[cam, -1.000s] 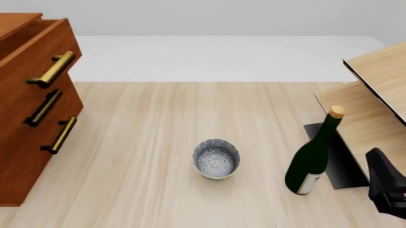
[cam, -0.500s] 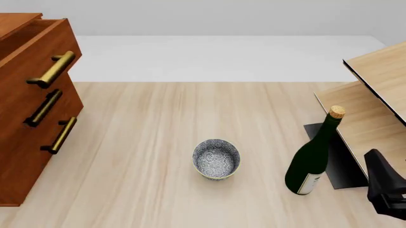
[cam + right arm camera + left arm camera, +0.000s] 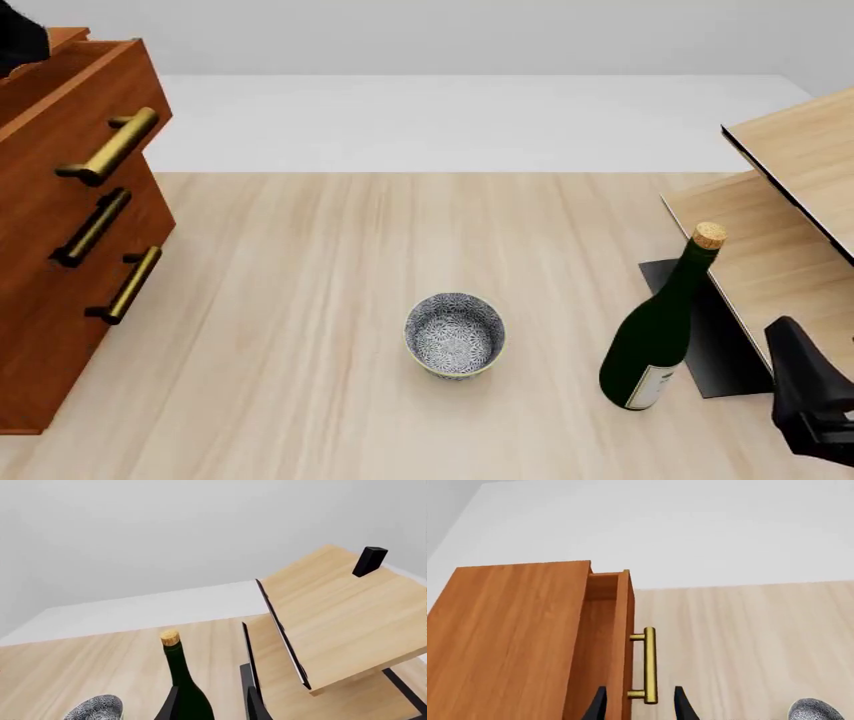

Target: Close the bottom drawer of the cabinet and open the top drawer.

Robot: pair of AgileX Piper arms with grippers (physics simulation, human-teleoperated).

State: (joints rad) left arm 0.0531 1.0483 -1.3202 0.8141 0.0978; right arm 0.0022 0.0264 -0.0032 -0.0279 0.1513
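The top drawer (image 3: 83,105) stands pulled out of the cabinet (image 3: 54,300). Left gripper (image 3: 639,707) hovers with fingers spread around its brass handle (image 3: 649,665); right gripper (image 3: 212,707) also spread.

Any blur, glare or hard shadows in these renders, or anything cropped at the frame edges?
Front view: sharp and evenly lit, only faint soft shadows under the bowl and bottle; no glare; the cabinet is cut by the left edge. Left wrist view: crisp, a mild sheen on the top drawer handle; left gripper cropped at the bottom. Right wrist view: crisp, flat light; right gripper cropped too.
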